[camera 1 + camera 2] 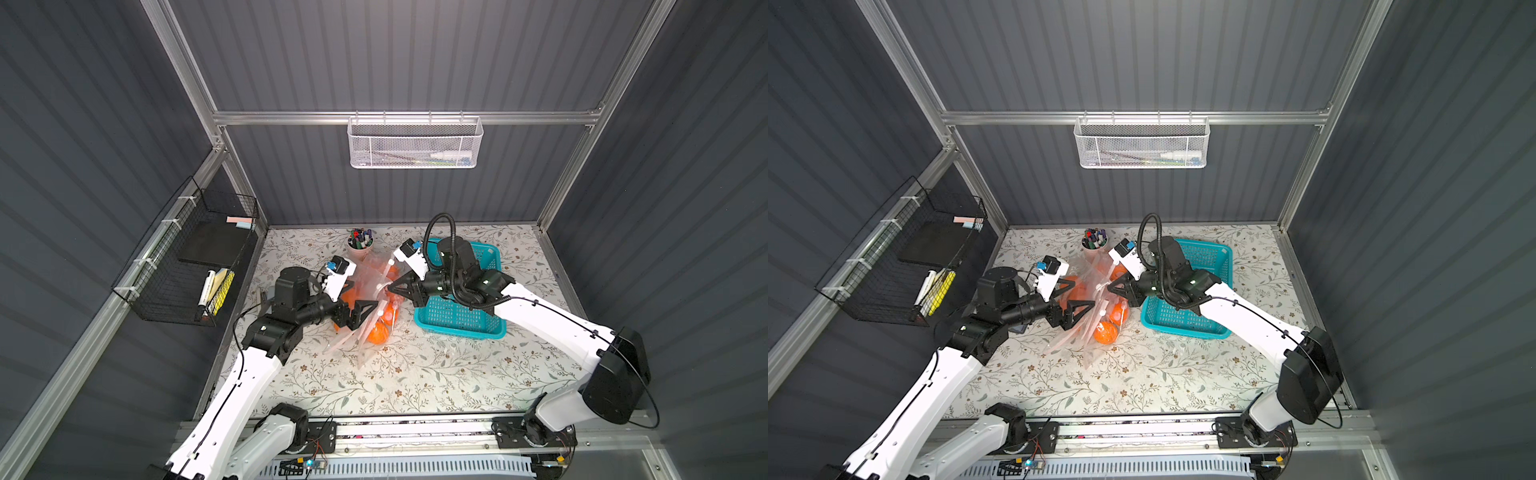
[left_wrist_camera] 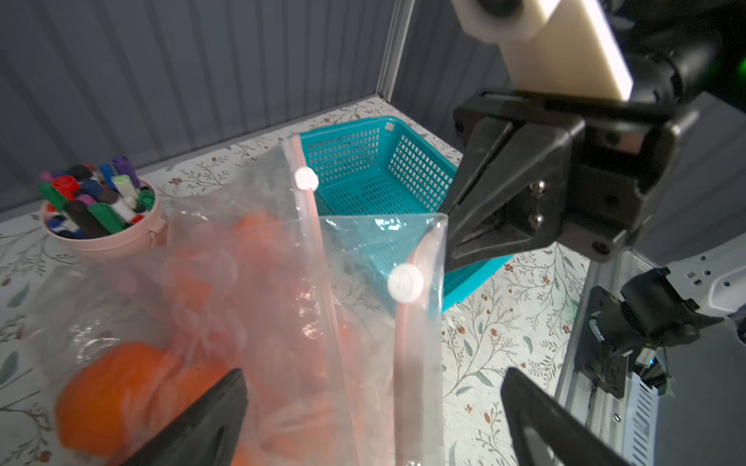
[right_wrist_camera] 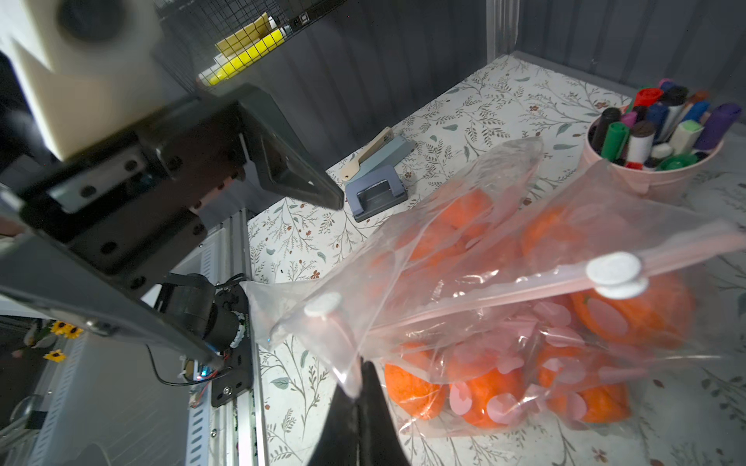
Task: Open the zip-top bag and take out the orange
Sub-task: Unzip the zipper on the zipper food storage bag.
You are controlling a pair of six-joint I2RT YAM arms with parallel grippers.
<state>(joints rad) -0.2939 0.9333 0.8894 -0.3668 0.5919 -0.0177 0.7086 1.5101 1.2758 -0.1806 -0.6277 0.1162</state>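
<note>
Zip-top bag pinched by right gripper; left gripper (agape) near.

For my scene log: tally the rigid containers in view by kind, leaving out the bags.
Teal plastic basket: 1
Pink cup of markers: 1
White mesh wall basket: 1
Black wire wall rack: 1
Total: 4

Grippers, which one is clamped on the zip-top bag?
The right gripper: its jaws are shut on an edge of the zip-top bag, while the left gripper stands open.
</note>
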